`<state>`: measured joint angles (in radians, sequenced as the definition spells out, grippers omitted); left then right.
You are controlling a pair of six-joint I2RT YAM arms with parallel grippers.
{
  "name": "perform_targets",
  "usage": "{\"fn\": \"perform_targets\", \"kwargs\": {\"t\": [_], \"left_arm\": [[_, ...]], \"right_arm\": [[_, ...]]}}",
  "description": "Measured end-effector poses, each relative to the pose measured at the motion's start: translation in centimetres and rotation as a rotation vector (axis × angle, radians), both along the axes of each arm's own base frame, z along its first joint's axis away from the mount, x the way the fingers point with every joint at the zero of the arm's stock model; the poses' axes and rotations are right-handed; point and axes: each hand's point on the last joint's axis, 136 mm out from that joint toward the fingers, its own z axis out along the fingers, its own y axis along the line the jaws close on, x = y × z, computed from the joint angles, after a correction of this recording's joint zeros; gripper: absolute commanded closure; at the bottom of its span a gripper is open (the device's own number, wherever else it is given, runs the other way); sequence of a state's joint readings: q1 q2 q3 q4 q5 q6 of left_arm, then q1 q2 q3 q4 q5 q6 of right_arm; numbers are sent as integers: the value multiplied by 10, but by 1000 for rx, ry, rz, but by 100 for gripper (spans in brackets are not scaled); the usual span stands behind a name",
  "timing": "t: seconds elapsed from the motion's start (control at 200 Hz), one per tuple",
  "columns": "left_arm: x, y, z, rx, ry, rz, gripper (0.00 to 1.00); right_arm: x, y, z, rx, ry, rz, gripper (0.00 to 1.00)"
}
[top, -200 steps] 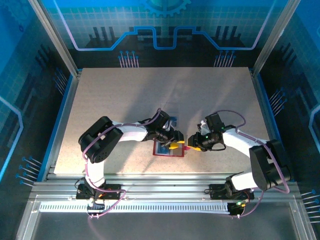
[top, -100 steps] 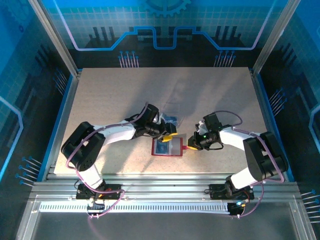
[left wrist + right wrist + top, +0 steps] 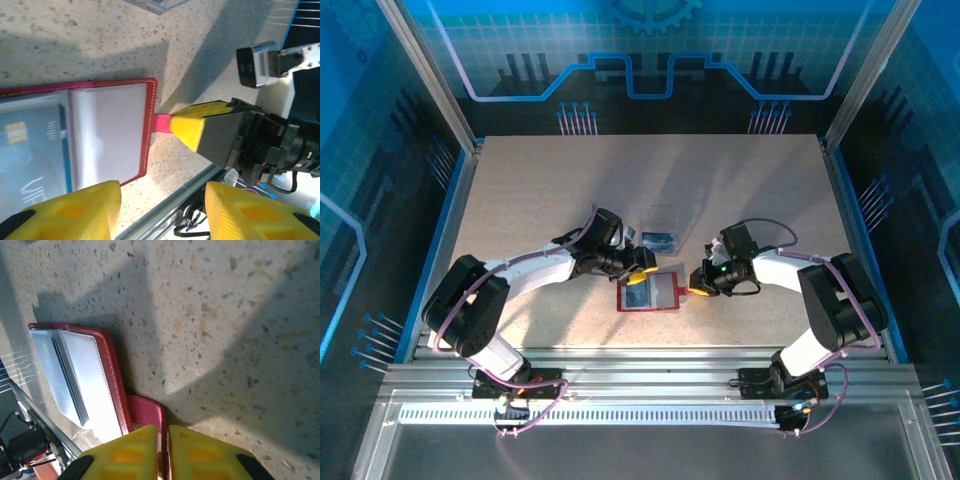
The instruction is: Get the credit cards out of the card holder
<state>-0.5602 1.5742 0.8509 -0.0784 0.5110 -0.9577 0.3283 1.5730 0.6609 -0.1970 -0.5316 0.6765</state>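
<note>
The card holder (image 3: 665,291) lies open on the table, dark red with pale inner pockets (image 3: 110,130). A blue credit card (image 3: 30,150) with a gold chip sits in its left leaf (image 3: 637,295). My right gripper (image 3: 164,450) is shut on the holder's thin red strap tab (image 3: 145,410), at the holder's right edge (image 3: 693,289). In the left wrist view the yellow right fingertip (image 3: 192,127) meets the tab (image 3: 161,123). My left gripper (image 3: 162,210) hangs open over the holder, nothing between its fingers; from above the left gripper (image 3: 645,263) is at the holder's far edge.
A clear plastic tray (image 3: 668,217) stands just behind the holder, with something blue (image 3: 658,240) at its near side. The table's metal front rail (image 3: 200,185) runs close below the holder. Both arms reach in from the near corners.
My right gripper has closed on the strap tab and moved slightly left. The left arm has swung left, its gripper drawing back from over the holder. The holder has shifted a little left.
</note>
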Motion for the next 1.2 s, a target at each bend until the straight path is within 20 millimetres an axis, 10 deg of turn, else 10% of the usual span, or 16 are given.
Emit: {"fn": "perform_targets", "kwargs": {"t": [0.605, 1.201], "left_arm": [[-4, 27, -18, 44, 31, 65, 52], [-8, 30, -24, 48, 41, 67, 58]], "right_arm": [[-3, -6, 5, -33, -8, 0, 91], [4, -16, 39, -120, -90, 1, 67]]}}
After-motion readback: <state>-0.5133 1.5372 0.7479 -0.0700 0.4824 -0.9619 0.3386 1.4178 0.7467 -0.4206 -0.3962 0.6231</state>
